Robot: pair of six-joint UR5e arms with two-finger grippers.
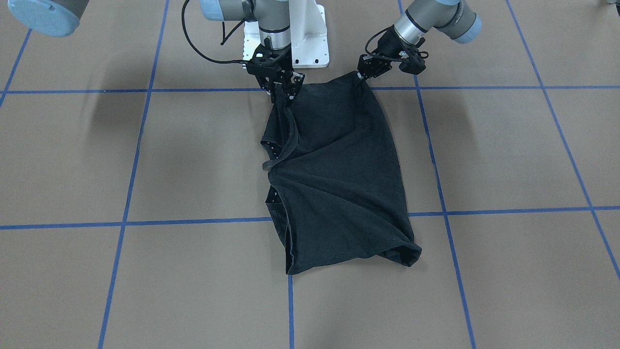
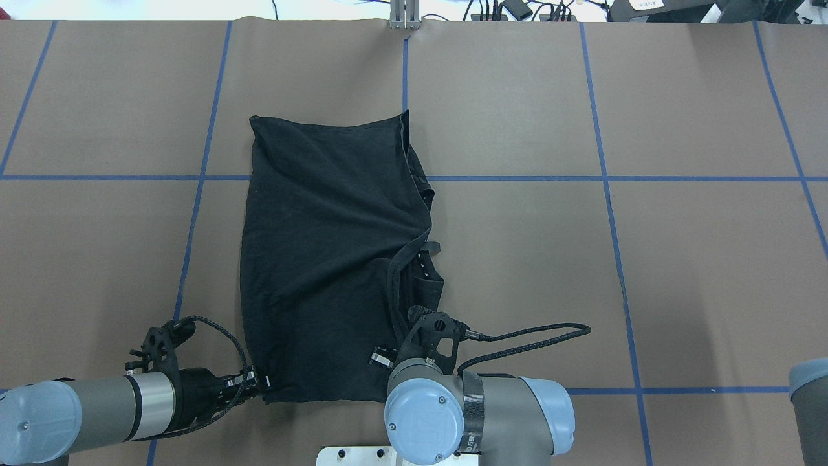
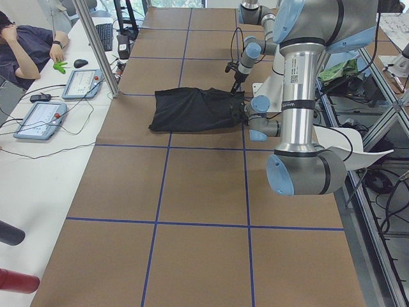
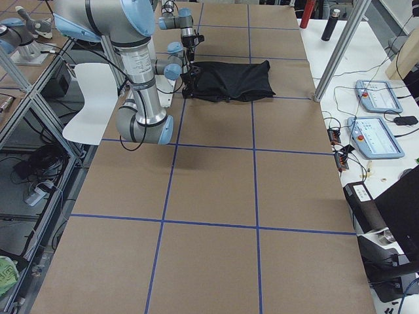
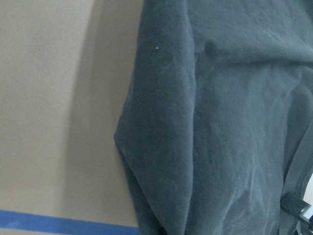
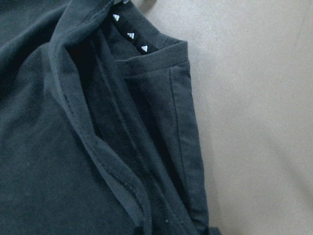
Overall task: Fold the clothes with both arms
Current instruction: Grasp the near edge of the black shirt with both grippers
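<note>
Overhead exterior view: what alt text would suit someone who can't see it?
A black fabric T-shirt, folded lengthwise, lies on a brown table gridded with blue lines. At its near end, the left black two-finger gripper pinches one corner and the right black two-finger gripper is closing on the other.

Bright, even overhead light casts soft, blurred shadows on the table (image 1: 72,160); both wrist views are slightly soft.
</note>
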